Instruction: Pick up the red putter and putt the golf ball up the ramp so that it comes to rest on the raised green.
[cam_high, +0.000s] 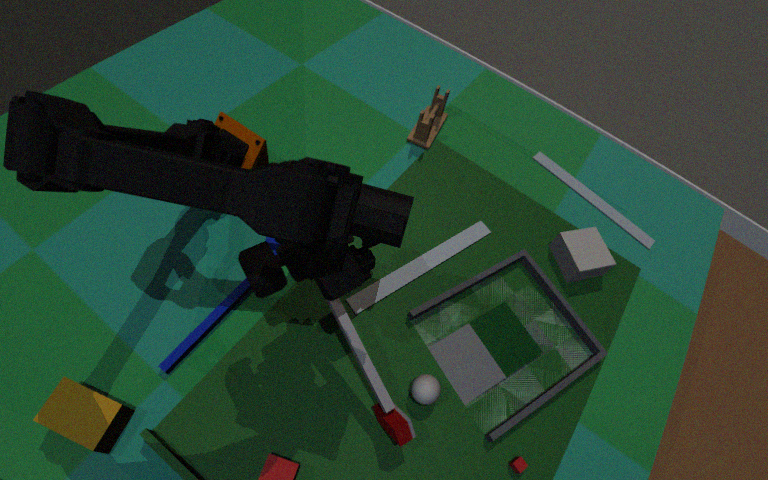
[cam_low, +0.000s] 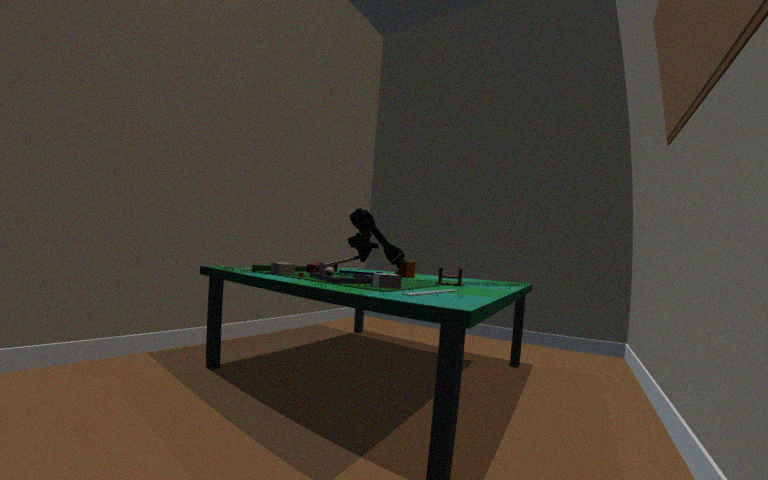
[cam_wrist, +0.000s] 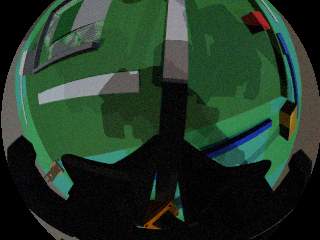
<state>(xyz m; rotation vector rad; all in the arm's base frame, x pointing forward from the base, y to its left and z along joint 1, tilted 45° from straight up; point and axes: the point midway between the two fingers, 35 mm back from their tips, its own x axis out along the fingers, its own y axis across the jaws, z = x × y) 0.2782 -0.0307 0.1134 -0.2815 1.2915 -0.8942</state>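
Note:
The red putter has a pale shaft and a red head. My gripper is shut on its dark handle, above the table. The shaft slants down to the head, low beside the white golf ball. A small gap shows between head and ball in the top view. The ball lies between the head and the grey ramp. The dark green raised green is behind the ramp. The head is outside the wrist view.
Grey walls edge the green on three sides. A white strip lies near the gripper, a blue bar beyond it. A pale block, red block, yellow block and wooden stand stand around.

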